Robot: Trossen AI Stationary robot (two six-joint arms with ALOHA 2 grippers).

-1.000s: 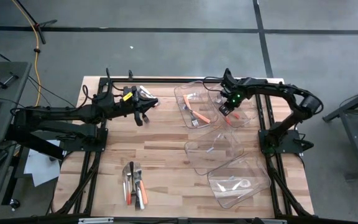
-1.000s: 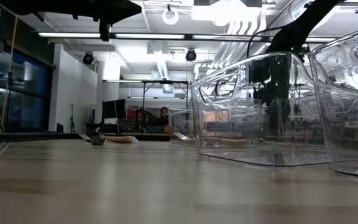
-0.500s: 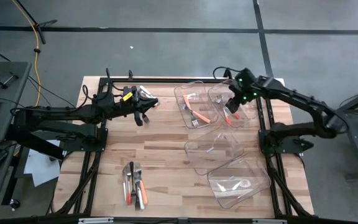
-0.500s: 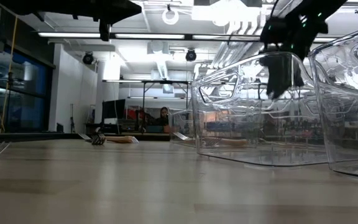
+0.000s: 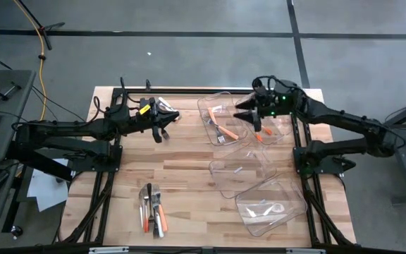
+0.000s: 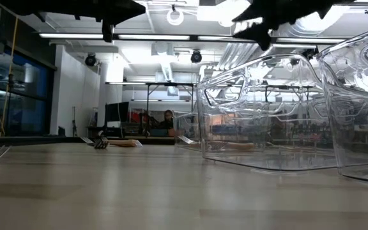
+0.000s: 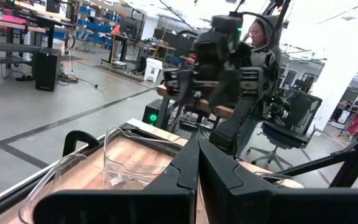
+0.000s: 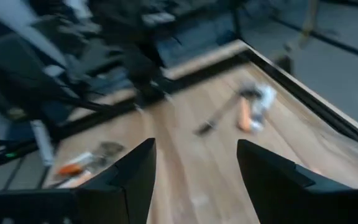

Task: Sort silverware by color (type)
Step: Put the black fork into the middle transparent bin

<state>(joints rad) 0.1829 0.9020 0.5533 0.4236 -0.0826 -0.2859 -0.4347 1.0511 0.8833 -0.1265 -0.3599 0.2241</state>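
Grey concrete floor [image 5: 189, 56] with dark seams; yellow cable [image 5: 42, 49] upper left; ceiling strip lights [image 6: 114, 36]; black office chair [image 7: 284, 127].

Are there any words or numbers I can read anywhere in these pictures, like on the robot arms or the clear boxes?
None: no word, number or brand can be read in any view.
The yellow patch on the left arm in the high view may be a label, but it is too small to read.
The clear bins carry no lettering that shows.
The orange triangle far back in the left wrist view shows no readable writing.
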